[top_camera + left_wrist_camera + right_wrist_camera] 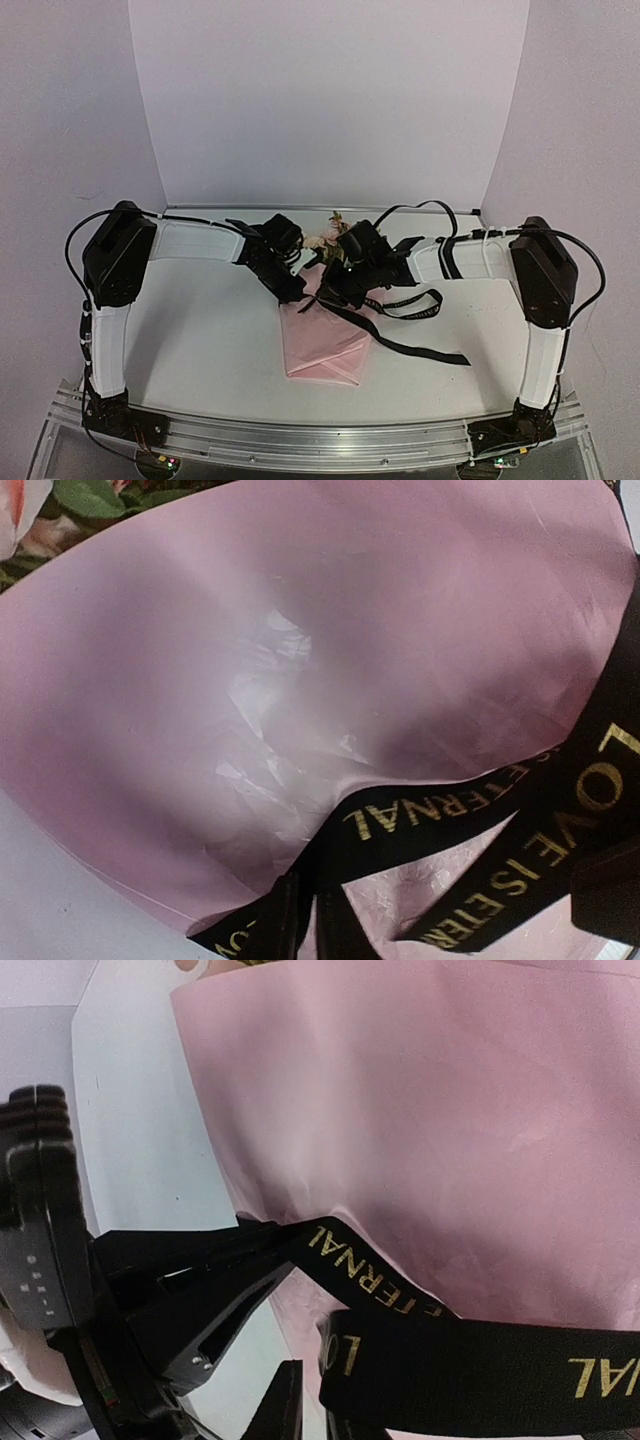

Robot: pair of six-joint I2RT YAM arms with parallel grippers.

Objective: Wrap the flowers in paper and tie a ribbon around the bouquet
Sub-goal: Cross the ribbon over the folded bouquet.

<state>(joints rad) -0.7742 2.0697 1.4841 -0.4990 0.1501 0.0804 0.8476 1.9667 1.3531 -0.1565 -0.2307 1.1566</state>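
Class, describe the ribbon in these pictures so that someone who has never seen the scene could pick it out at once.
In the middle of the white table lies folded pink paper with flowers at its far end. The ribbon crosses the paper and trails off to the right over the table. It is the only flat black strip, printed with gold lettering.

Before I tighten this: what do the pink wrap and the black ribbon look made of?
The paper looks like a thin tissue-like sheet in matte pale pink, judging by its fine crinkles and whitish crease marks. The ribbon is probably woven fabric, smooth black with gold printed letters. It folds flat and limp.
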